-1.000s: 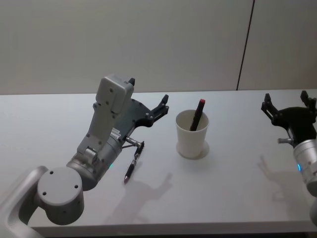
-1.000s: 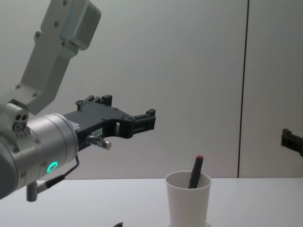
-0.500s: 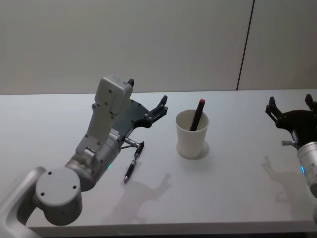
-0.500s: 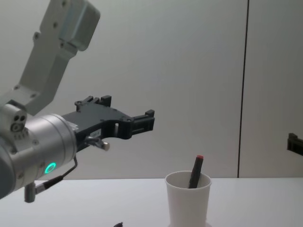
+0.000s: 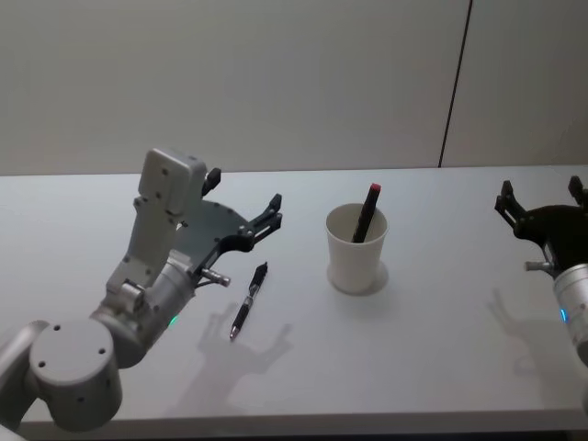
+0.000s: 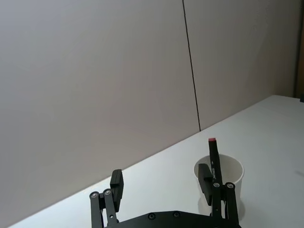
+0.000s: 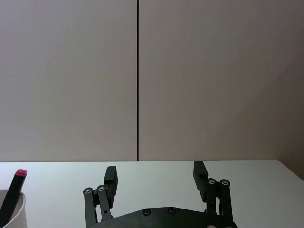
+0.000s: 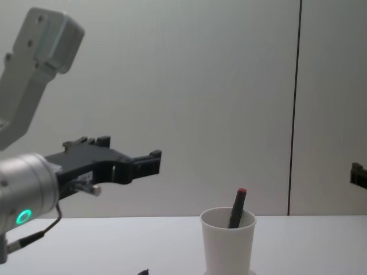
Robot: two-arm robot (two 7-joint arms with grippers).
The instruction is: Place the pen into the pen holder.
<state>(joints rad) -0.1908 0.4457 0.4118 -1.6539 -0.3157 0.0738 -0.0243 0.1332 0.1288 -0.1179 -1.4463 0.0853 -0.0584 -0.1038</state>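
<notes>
A white table (image 5: 432, 358) runs back to a plain grey wall (image 5: 276, 73), and its near edge lies along the bottom of the head view. Near the middle stands the pen holder (image 5: 356, 253), a white paper cup, upright, with bare tabletop all round it. A red-capped pen (image 5: 367, 211) leans inside, its cap above the rim. To the cup's left a black pen (image 5: 248, 299) lies flat on the table, apart from the cup. The left gripper (image 5: 244, 196) hangs left of the cup, higher than its rim, fingers spread wide and empty. The right gripper (image 5: 542, 197) sits at the far right, well apart from the cup, also spread wide, holding nothing
</notes>
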